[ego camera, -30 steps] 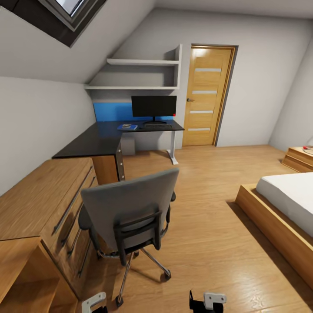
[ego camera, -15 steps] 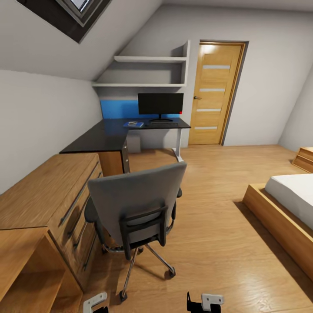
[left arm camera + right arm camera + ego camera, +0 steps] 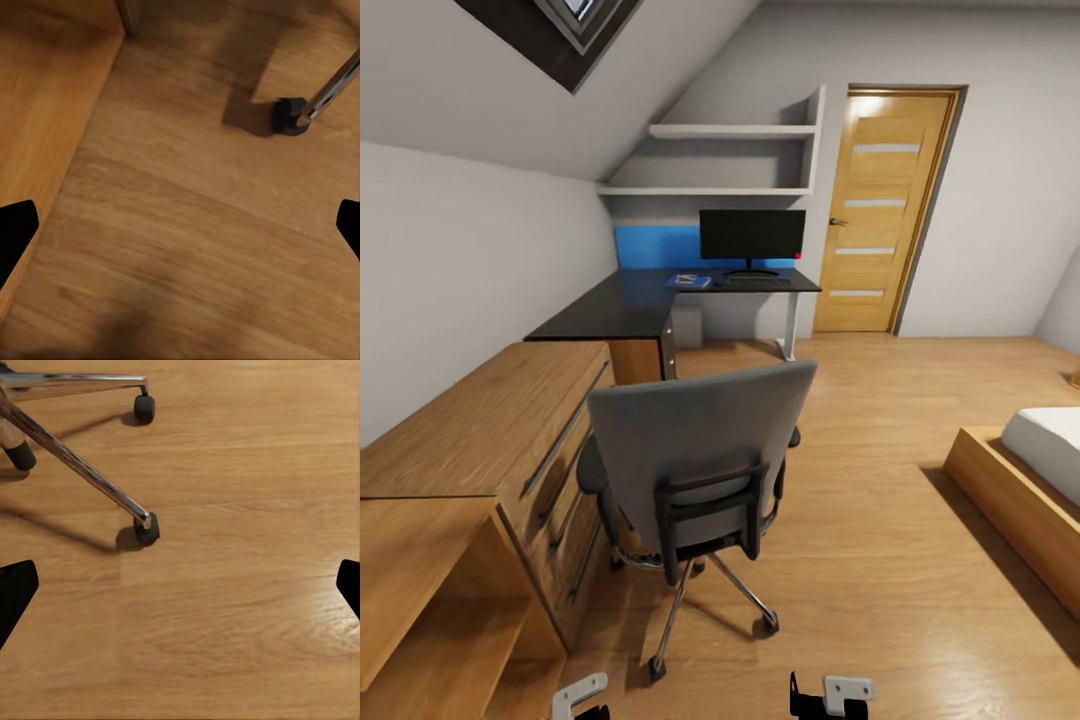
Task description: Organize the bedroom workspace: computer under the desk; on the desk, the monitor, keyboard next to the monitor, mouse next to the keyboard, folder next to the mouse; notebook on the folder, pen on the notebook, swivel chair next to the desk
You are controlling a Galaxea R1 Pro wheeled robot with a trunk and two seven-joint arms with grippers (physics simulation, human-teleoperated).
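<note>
The left gripper is seen spread wide over bare floor, with nothing held. The black desk is seen at the far wall, and a blue folder, the monitor and the keyboard are already laid on it. The swivel chair – grey back, chrome legs – is left well apart from the desk, so that step is not done. The right gripper is also spread wide and empty.

Attic bedroom ahead of me.
A wooden door stands shut beside white wall shelves; light-wood cabinets line my left, a bed my right.
</note>
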